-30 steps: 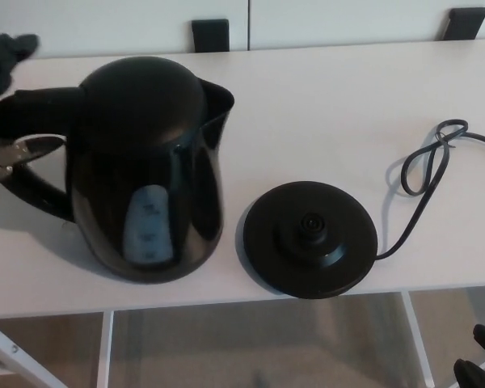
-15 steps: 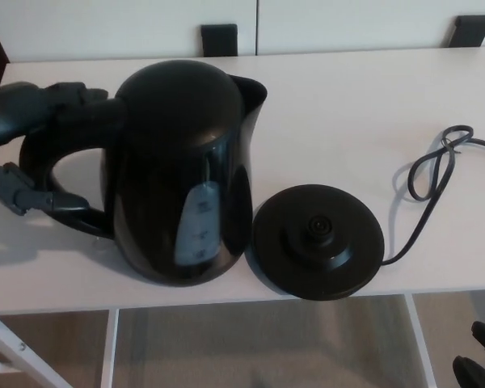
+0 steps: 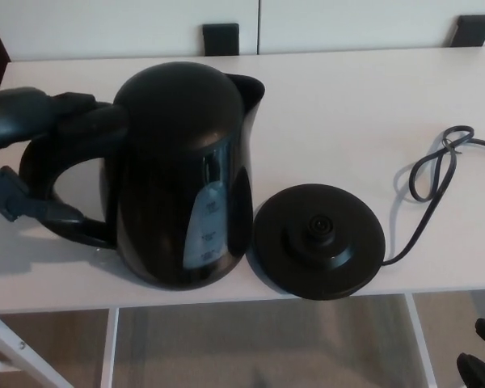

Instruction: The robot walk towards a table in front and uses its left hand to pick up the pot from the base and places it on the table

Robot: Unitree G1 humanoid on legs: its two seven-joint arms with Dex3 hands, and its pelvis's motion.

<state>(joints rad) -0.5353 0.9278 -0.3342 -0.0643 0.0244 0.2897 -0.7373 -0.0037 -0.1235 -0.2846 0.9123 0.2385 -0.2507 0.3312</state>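
Pot status: glossy black plastic kettle pot (image 3: 186,170) upright on white table (image 3: 347,97), off round black base (image 3: 318,240), just left of it. Left hand (image 3: 16,117) at left edge, grey fingers (image 3: 12,198) open around pot handle (above and below). Right hand (image 3: 478,368) barely visible at bottom right, grip can't tell. Black cord (image 3: 432,174) loops right of base.

Pot (image 3: 182,174) stands on table (image 3: 347,105), just left of base (image 3: 318,240).
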